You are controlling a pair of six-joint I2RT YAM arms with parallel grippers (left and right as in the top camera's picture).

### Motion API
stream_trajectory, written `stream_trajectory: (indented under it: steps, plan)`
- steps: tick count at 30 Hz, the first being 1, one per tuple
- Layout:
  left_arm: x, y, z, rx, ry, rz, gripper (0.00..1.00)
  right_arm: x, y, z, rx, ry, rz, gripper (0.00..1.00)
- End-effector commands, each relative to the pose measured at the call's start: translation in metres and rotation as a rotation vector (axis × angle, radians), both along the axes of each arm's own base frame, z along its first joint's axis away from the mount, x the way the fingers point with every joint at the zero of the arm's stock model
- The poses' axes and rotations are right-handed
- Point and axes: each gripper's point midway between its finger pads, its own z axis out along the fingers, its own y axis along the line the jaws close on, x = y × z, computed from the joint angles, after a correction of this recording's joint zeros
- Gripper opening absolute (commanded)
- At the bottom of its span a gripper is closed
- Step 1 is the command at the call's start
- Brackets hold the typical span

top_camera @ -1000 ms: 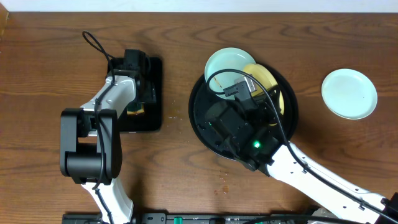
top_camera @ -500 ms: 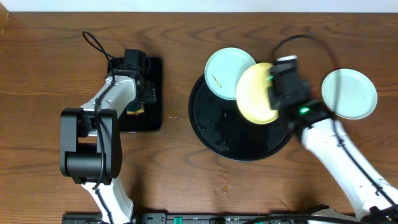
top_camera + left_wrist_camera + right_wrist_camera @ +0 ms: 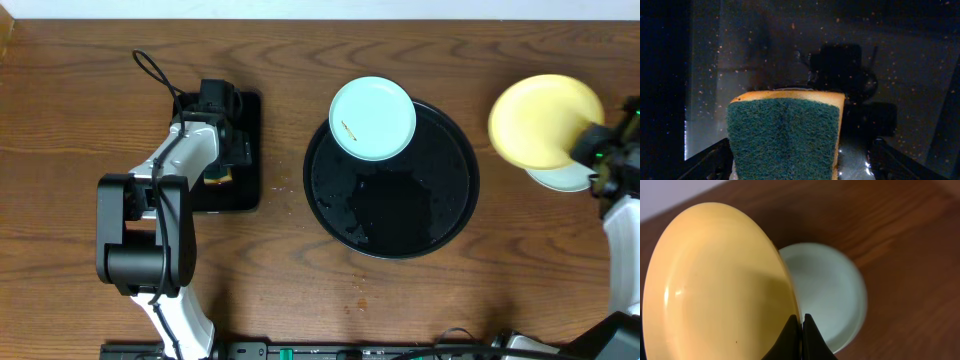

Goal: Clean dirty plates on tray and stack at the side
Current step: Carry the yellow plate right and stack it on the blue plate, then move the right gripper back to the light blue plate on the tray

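Pinched tight in the right gripper (image 3: 801, 326): rim of the yellow plate (image 3: 540, 120), tilted above a mint plate (image 3: 830, 295) well right of the round tray (image 3: 440, 225). Spread wide, well left of that tray: left gripper (image 3: 800, 165), over a sponge (image 3: 785, 135). Overlapping its upper-left rim: second mint plate (image 3: 372, 118), slightly smeared.

mint plate (image 3: 829, 296) partly under yellow plate (image 3: 715, 280), sponge (image 3: 785, 137) cropped

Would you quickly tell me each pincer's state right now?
Left pincer: open, a sponge between its jaws.
Right pincer: shut on the yellow plate at its rim.
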Motion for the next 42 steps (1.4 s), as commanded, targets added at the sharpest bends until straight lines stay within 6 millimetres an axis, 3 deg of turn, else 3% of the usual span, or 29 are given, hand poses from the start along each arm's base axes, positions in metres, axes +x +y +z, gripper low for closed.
stream_trajectory:
  steps: [1, 4, 11, 15, 19, 21, 22, 28, 31, 36, 42]
  plan:
    - [-0.002, -0.001, -0.002, -0.005, 0.011, -0.014, 0.86, -0.002, -0.02, 0.005, 0.027, -0.048, -0.045, 0.01]
    - [-0.002, -0.001, -0.002, -0.005, 0.01, -0.014, 0.86, -0.002, -0.04, -0.007, 0.03, -0.038, -0.085, 0.01]
    - [-0.002, -0.001, -0.002, -0.005, 0.011, -0.014, 0.86, -0.015, -0.072, -0.058, 0.051, 0.075, -0.196, 0.01]
    - [-0.002, -0.001, -0.002, -0.005, 0.011, -0.014, 0.86, -0.017, -0.082, -0.066, 0.043, 0.086, -0.222, 0.03]
    - [-0.002, -0.001, -0.002, -0.005, 0.011, -0.014, 0.86, -0.009, -0.082, -0.059, 0.044, 0.043, -0.202, 0.41]
    - [-0.002, -0.001, -0.002, -0.005, 0.011, -0.014, 0.86, -0.002, -0.073, -0.058, 0.082, 0.017, -0.152, 0.56]
    - [-0.002, -0.001, -0.002, -0.005, 0.011, -0.014, 0.86, 0.002, -0.067, -0.057, 0.104, 0.002, -0.121, 0.59]
    - [-0.002, -0.001, -0.002, -0.005, 0.011, -0.014, 0.86, 0.033, -0.008, -0.049, 0.231, -0.071, 0.118, 0.54]
    - [-0.002, -0.001, -0.002, -0.005, 0.011, -0.014, 0.86, 0.05, 0.044, -0.047, 0.253, -0.066, 0.282, 0.52]
    - [-0.002, -0.001, -0.002, -0.005, 0.011, -0.014, 0.86, 0.062, 0.143, -0.061, 0.197, 0.03, 0.554, 0.55]
    - [-0.002, -0.001, -0.002, -0.005, 0.011, -0.014, 0.86, 0.074, 0.23, -0.078, 0.037, 0.077, 0.762, 0.57]
